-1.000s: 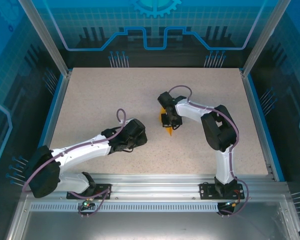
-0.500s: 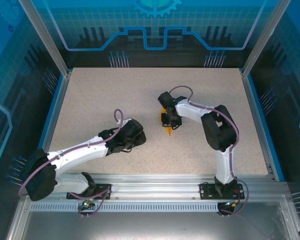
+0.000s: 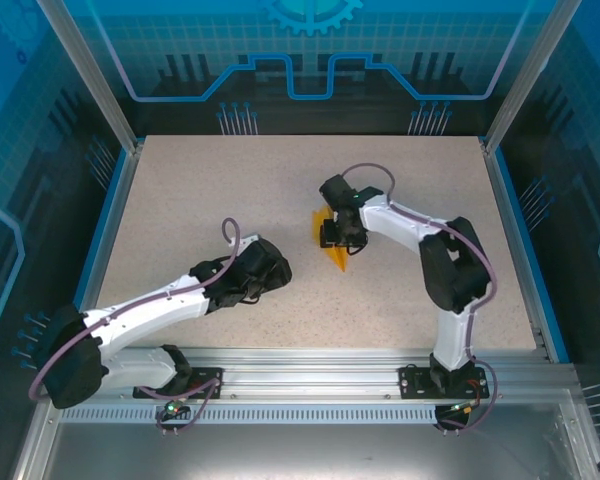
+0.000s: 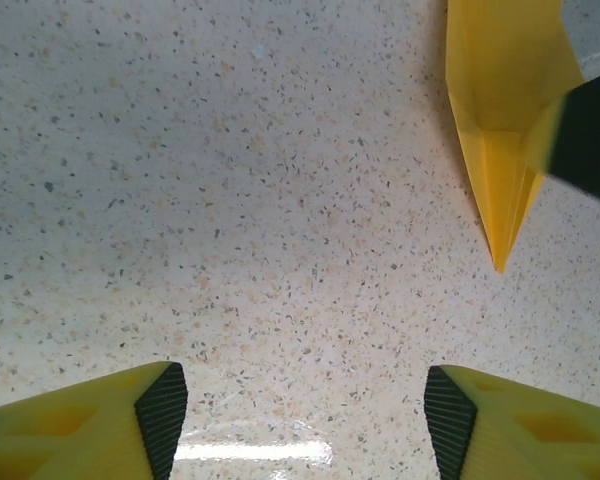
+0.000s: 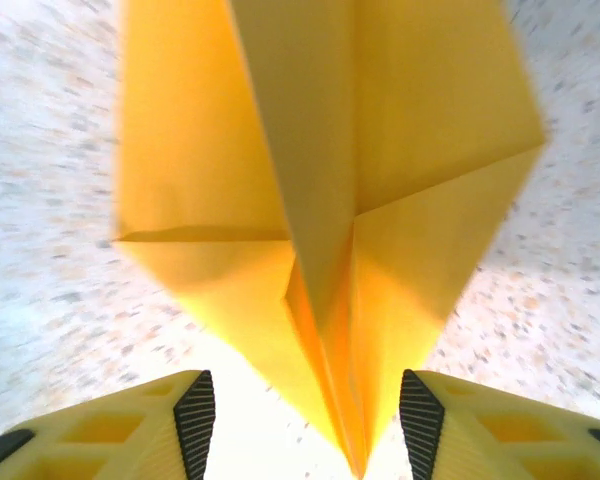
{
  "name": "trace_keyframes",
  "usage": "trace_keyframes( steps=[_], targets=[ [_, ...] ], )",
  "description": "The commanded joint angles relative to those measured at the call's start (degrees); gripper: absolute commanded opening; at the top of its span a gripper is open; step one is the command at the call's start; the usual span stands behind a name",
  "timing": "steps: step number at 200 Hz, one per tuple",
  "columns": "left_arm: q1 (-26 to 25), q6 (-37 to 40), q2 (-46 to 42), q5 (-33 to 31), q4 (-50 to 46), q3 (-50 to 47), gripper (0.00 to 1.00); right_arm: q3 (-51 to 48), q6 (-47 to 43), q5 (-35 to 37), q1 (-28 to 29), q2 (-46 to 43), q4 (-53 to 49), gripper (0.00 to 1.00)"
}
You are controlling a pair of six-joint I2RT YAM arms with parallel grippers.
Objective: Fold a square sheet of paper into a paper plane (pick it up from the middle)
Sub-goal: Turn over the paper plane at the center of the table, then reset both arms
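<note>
1. Plainly, the paper plane (image 5: 330,150) was folded into a slim dart. It lay on the table (image 4: 230,200) a little right of the middle, with its nose aimed towards the arm bases.
2. The right gripper (image 5: 307,415) hung directly over the plane. Its jaws stood apart, one on each side of the nose, and nothing was pinched. Bare table showed between the paper and the left-hand pad only.
3. That straddling pose made sense. With the centre crease running down the line between the jaws, closing them would catch the plane by its keel rather than by a floppy wing. This fits the task's demand to take it from the middle.
4. The left gripper (image 4: 305,420) sat low over the table, well to the left of the plane. It was open too and held nothing, with only speckled surface between its fingers.
5. Its wrist view took in the plane's nose at the upper right. My reading was that the left arm stood aside to leave the right arm room, yet close enough to help.
6. Folding looked finished or nearly so, judging by the sharp point and the layered wings. Whether the wings sat evenly could not be told.
</note>
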Motion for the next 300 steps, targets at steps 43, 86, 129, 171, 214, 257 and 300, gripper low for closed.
trace_keyframes(
  steps=[43, 86, 129, 171, 214, 257, 300],
  targets=[
    [1.70, 4.85, -5.45, -10.76, -6.04, -1.65, 0.90, -9.68, -5.53, 16.02, -1.13, -26.19, -0.01, 0.71],
    [8.86, 12.49, -11.49, -25.56, -7.67, -4.63, 0.98, -28.46, -14.20, 28.48, -12.55, -42.46, 15.14, 0.86],
    [18.03, 29.83, -16.43, -31.17, 7.43, -11.88, 0.98, -46.67, -27.12, 16.30, -22.76, -36.94, 44.85, 0.89],
    [29.46, 42.96, -13.37, -22.52, 26.22, -16.89, 0.99, -50.75, -33.48, 7.94, -23.76, -27.21, 67.89, 0.84],
    [35.40, 50.33, -1.20, -15.02, 50.19, -23.71, 0.98, -58.82, -36.62, 3.76, -24.93, -25.16, 86.08, 0.83],
    [37.81, 55.01, 6.83, -7.09, 64.25, -23.15, 0.98, -57.09, -34.73, 0.56, -27.61, -21.81, 85.05, 0.96],
    [42.12, 56.16, 15.46, 3.24, 71.86, -22.01, 0.99, -57.13, -34.44, 0.57, -27.96, -21.77, 85.45, 0.99]
  ],
)
